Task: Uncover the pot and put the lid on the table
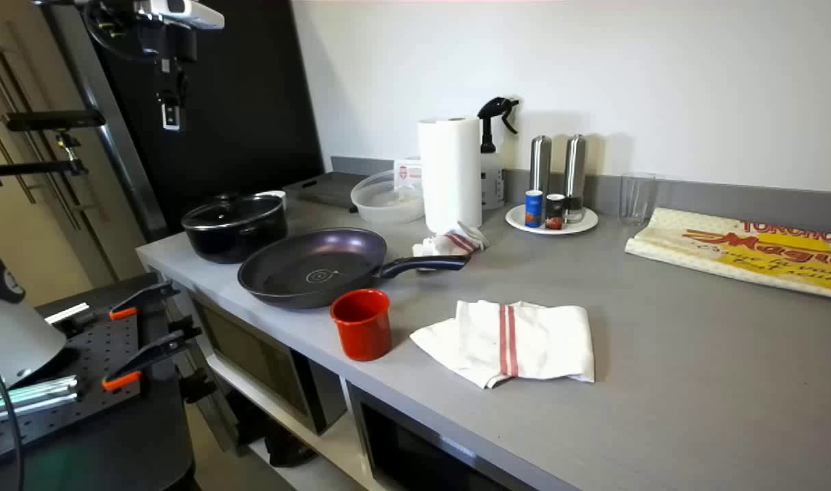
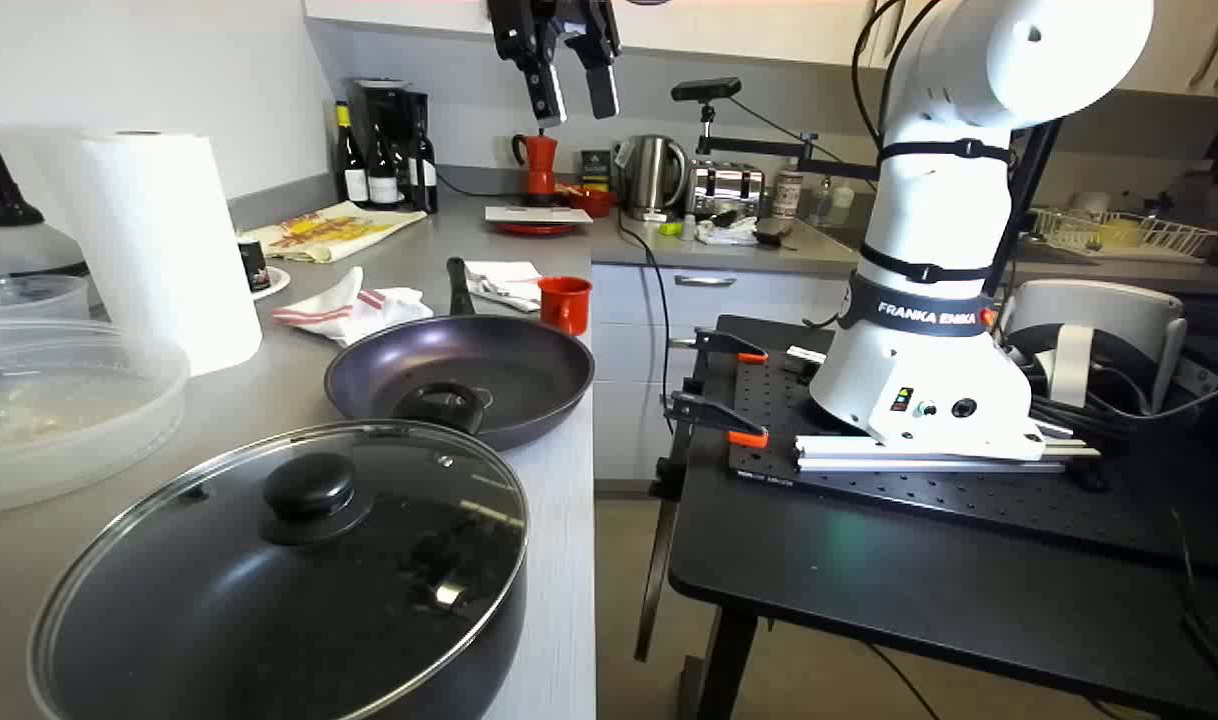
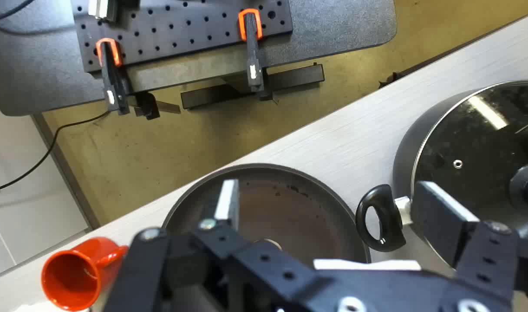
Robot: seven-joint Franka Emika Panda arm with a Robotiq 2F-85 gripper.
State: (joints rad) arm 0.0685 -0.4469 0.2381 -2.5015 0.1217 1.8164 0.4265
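The black pot (image 1: 235,240) stands at the far end of the grey table (image 1: 661,382) in an exterior view. The see-through lid (image 2: 219,620) with a round black knob lies on the pot (image 2: 484,660). In the wrist view the lid (image 3: 476,138) covers the pot (image 3: 403,143) at the right edge. My gripper is open and empty, high above the table, in both exterior views (image 1: 172,112) (image 2: 577,100). In the wrist view the gripper's (image 3: 337,203) fingers stand wide apart over the frying pan and the pot's handle, well above both.
The frying pan (image 1: 313,269) stands close beside the pot. A red mug (image 1: 362,326), a folded towel (image 1: 525,341), a paper roll (image 1: 451,174) and a clear plastic bowl (image 1: 388,198) are on the table. A plate (image 1: 518,219) holds shakers. The table edge (image 3: 307,125) runs close to pot and pan.
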